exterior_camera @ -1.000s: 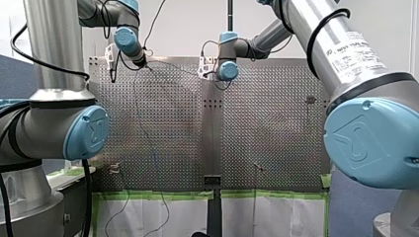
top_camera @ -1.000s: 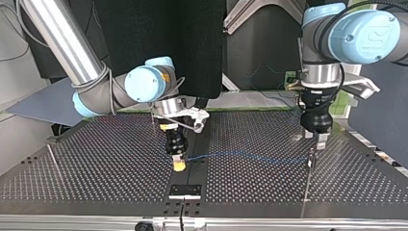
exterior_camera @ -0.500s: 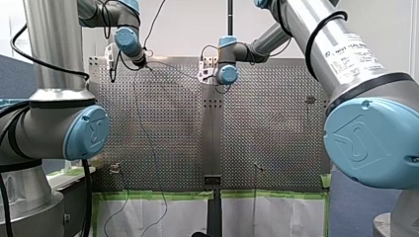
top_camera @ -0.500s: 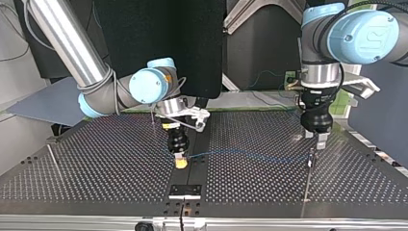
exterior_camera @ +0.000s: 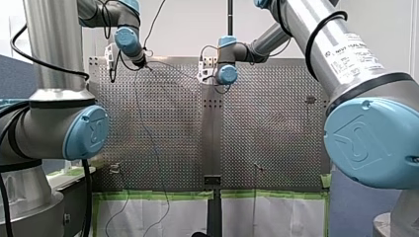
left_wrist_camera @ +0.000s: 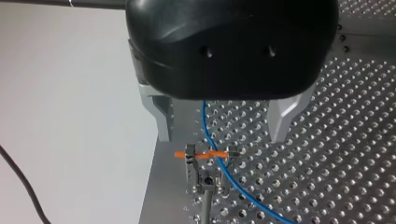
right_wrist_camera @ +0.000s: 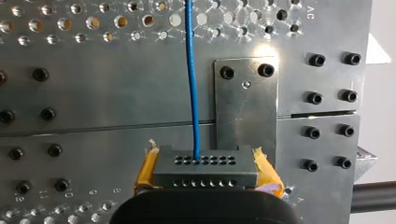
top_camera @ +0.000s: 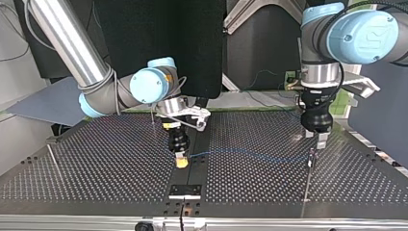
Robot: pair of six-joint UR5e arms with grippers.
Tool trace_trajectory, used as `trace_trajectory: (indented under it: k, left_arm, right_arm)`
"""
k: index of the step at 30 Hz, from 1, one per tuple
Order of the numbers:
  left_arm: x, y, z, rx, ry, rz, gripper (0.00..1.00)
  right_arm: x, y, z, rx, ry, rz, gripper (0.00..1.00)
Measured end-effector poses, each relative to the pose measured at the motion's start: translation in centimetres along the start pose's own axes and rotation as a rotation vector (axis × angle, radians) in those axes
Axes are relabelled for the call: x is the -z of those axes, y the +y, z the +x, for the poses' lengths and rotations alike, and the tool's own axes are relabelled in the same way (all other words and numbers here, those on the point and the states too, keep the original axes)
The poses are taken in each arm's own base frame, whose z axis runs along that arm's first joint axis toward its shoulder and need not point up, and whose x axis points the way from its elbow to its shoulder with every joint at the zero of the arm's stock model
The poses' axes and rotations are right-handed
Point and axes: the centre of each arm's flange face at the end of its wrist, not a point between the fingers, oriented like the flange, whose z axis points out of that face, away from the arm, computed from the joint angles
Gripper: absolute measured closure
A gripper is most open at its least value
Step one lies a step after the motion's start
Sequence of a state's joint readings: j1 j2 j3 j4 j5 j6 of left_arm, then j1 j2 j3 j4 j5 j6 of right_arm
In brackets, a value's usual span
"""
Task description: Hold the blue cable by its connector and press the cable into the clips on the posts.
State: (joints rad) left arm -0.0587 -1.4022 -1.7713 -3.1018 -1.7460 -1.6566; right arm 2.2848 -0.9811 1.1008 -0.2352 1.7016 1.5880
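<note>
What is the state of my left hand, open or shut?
Open. In the left wrist view, my left hand holds its two metal fingers well apart, and the blue cable passes between them, touching neither.

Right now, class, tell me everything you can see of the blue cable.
The blue cable is thin, smooth and flexible-looking. One end enters a dark multi-hole connector, which my right hand grips between yellow pads. From there the cable spans in a shallow wave above the perforated table to the post, crossing the orange-tipped clip. It passes between the fingers of my open left hand, touching neither.
</note>
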Motion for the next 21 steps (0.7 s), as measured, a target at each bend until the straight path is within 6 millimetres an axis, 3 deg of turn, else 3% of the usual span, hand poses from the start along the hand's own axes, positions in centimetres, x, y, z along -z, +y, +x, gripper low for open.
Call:
trace_trajectory:
  k: [13, 21]
  left_arm:
    - [0.0, -1.3, 0.0, 0.043, -0.012, 0.077, 0.00]
    - [-1.1, -2.5, 1.4, 0.033, 0.014, 0.138, 0.00]
  right_arm:
    - [0.0, 0.2, -0.1, 0.006, -0.009, -0.005, 1.00]
    - [0.0, 0.2, -0.1, 0.006, -0.008, -0.006, 1.00]
